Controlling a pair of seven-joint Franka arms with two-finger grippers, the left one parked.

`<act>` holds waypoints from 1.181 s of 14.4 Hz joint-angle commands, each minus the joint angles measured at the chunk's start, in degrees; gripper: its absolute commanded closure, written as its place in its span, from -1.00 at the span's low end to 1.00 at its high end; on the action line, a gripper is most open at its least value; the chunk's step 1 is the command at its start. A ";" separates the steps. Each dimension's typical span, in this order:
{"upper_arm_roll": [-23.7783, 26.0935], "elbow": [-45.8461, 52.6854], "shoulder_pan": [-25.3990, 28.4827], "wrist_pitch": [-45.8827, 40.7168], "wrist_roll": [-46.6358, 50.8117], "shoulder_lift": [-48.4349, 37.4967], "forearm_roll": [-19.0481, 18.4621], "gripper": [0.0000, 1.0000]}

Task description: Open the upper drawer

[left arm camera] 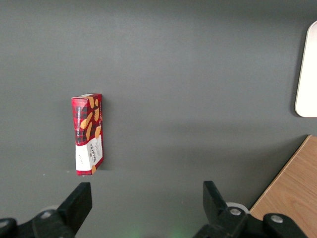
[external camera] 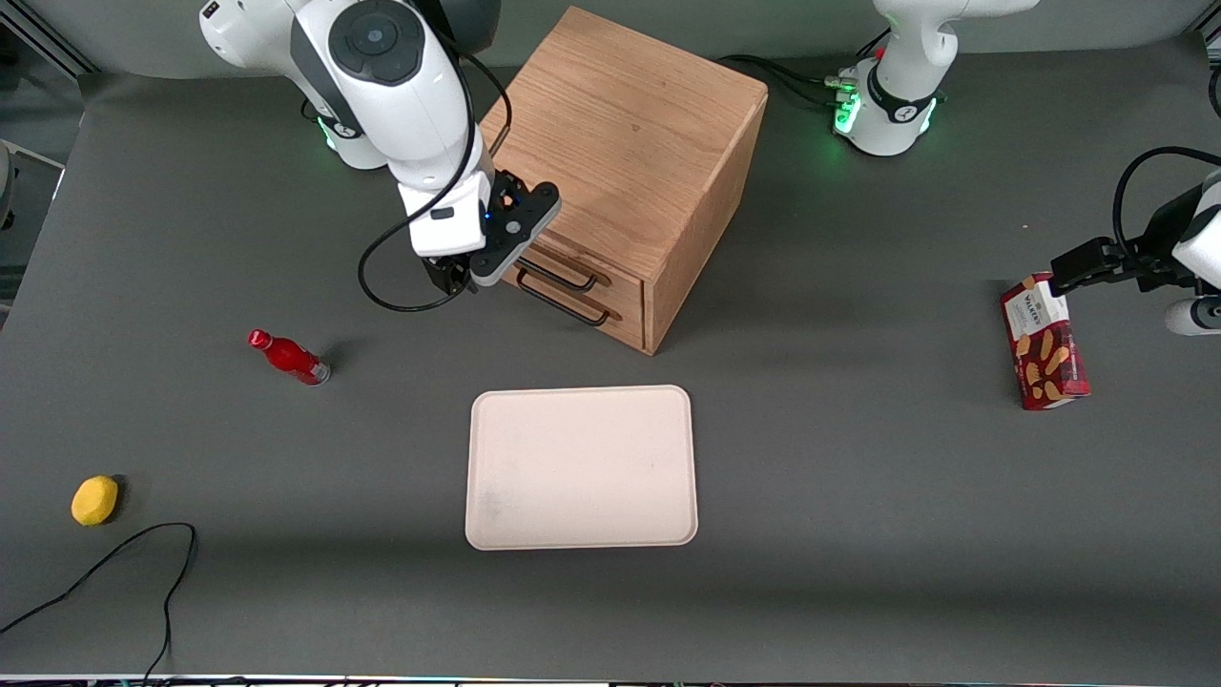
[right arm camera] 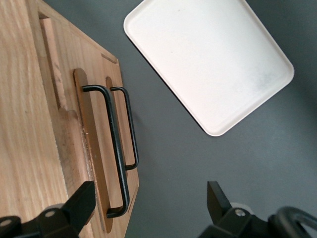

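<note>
**Upper drawer, oak cabinet: closed, gripper standing off the handle**

Item: upper drawer (external camera: 587,277), the topmost of two in the cube-shaped wooden cabinet (external camera: 620,143). The cabinet stands on the grey table (external camera: 858,496), farther from the front camera than the cream tray (external camera: 582,468), with its drawer fronts turned at an angle toward the working arm's end of the table. Drawer front flush with the cabinet face; not yet pulled.

Handle: thin black bar handle (right arm camera: 113,144), standing proud of the wood on two short legs, with a matching bar on the bottom drawer (external camera: 596,315) just beside it. The pair sit close, so the wrong bar is easily taken.

Gripper (external camera: 456,277): at the end of the upper handle nearer the working arm, above the table and in front of the drawer face. Fingers (right arm camera: 79,206) apart, holding nothing; the bar is not yet between them.

Handling, as judged: rigid wood and metal, nothing fragile. The bar looks smooth and narrow, so a hold at mid-span, fingers closing across it, should resist slipping and pull evenly. The drawer probably slides lightly; the cabinet may shift if tugged off-axis.

Room: bare table lies in front of the drawers along the pull line. The tray edge is near. The red bottle (external camera: 289,357), lemon (external camera: 94,500) and biscuit box (external camera: 1044,343) lie well apart.
</note>
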 commanded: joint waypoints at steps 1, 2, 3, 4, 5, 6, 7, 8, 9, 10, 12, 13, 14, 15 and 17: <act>-2.21 -0.51 0.35 0.24 -6.02 -0.51 4.68 -1.00; -2.30 -0.60 0.35 0.06 -6.39 -0.51 4.78 -1.00; -2.30 -0.51 0.44 -0.37 -6.65 -0.51 4.78 -1.00; -2.30 -0.68 0.53 -0.38 -6.74 -0.25 4.78 -1.00; -2.30 -0.68 0.53 -0.38 -6.92 0.37 4.78 -1.00; -2.21 -0.68 0.79 -0.20 -6.75 0.98 4.78 -1.00; -2.21 -0.68 1.05 0.06 -6.74 1.42 4.87 -1.00; -2.21 -0.77 1.49 0.24 -6.74 1.60 4.87 -1.00; -2.21 -0.77 1.67 0.24 -6.74 2.21 4.87 -1.00; -2.21 -0.77 1.76 0.50 -6.74 2.57 4.78 -1.00; -2.30 -1.91 1.85 1.72 -6.66 3.01 4.78 -1.00; -2.21 -3.39 1.85 3.21 -6.66 2.84 4.78 -1.00; -2.21 -4.63 1.85 4.36 -6.66 2.66 4.78 -1.00; -2.21 -5.25 1.85 5.06 -6.74 2.66 4.78 -1.00; -2.21 -5.69 1.93 5.86 -6.92 2.74 4.78 -1.00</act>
